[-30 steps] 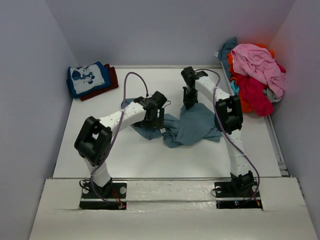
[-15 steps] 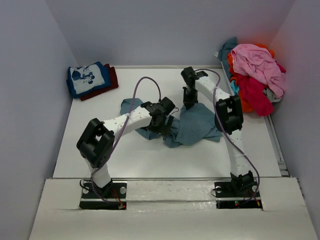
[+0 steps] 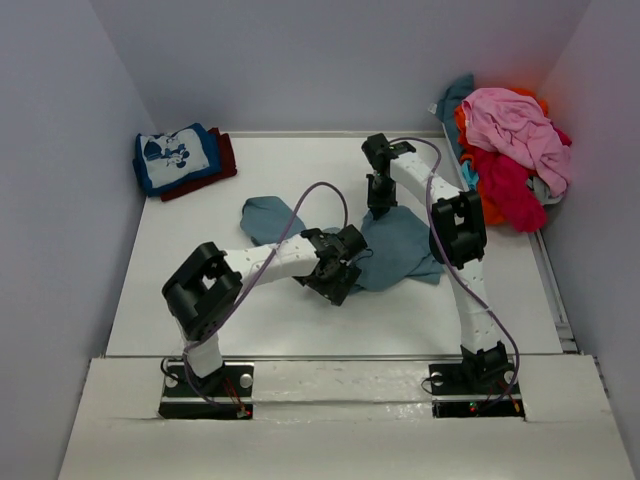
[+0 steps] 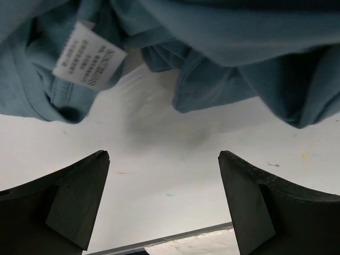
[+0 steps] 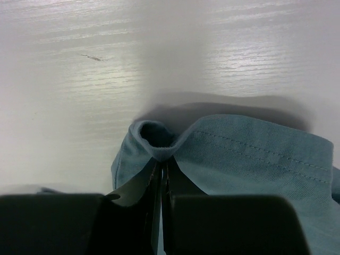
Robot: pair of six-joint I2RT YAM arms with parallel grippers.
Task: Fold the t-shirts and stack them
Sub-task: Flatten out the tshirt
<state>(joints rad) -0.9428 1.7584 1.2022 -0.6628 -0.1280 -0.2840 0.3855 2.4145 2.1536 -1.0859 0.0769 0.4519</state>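
Right hand clenches the hem of the slate tee; left hand gapes wide, empty, at its 8 o'clock edge.

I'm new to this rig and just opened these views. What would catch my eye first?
The crumpled slate-blue t-shirt in the middle draws the eye. Its far hem is pinched in the shut right gripper, while the open left gripper faces its near edge. Next comes the bright pile of unfolded tees in the far right corner, opposite a small folded stack at the far left.
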